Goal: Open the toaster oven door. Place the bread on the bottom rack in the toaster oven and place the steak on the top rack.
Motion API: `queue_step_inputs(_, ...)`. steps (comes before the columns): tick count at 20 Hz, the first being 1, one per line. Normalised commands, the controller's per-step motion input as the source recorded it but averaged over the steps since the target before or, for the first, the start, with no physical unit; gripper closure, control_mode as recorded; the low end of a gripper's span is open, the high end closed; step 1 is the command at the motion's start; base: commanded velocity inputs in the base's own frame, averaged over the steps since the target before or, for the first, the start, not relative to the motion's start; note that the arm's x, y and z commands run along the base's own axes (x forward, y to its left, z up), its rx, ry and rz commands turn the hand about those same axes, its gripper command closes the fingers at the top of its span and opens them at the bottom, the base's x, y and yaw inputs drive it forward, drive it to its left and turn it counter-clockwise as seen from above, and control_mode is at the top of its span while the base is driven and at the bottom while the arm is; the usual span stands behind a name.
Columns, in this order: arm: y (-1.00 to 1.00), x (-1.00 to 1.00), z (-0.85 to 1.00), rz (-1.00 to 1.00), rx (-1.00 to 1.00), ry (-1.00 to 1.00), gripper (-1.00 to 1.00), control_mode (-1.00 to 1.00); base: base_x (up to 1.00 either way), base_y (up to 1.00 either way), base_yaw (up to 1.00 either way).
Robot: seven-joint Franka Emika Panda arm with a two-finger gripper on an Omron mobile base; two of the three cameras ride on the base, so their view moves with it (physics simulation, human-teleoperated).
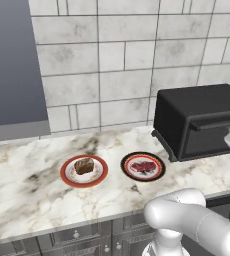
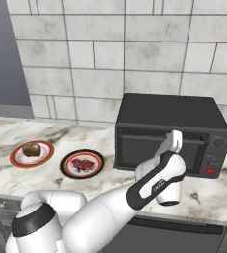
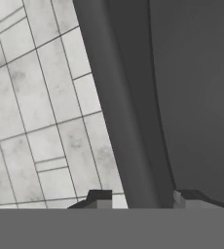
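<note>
The black toaster oven (image 2: 172, 111) stands on the counter by the tiled wall, and its door (image 2: 140, 152) is closed. My gripper (image 2: 175, 141) is at the door's bar handle (image 2: 145, 138). In the hand view the handle (image 3: 128, 136) runs between my gripper's (image 3: 140, 199) spread fingertips (image 3: 100, 197), so it is open around the bar. The bread (image 1: 84, 165) sits on a red-rimmed plate (image 1: 67, 172). The steak (image 1: 143, 166) lies on a black-rimmed plate (image 1: 129, 159). Both racks are hidden behind the door.
The two plates sit side by side on the marble counter (image 1: 27, 190), left of the oven (image 1: 197, 107). A grey panel (image 1: 12, 65) hangs at the far left. Cabinet drawers (image 1: 77, 235) run below the counter edge.
</note>
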Motion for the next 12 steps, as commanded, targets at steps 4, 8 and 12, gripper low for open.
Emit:
queue_step_inputs(4,0.01,-0.03,0.39,0.00,0.00,0.00,1.00,-1.00,0.00,0.00,0.00)
queue_step_inputs(8,0.13,0.08,0.50,0.00,0.00,0.00,1.00,-1.00,0.00,0.00,0.00)
queue_step_inputs(12,0.19,0.13,0.48,0.00,0.00,0.00,1.00,-1.00,0.00,0.00,0.00)
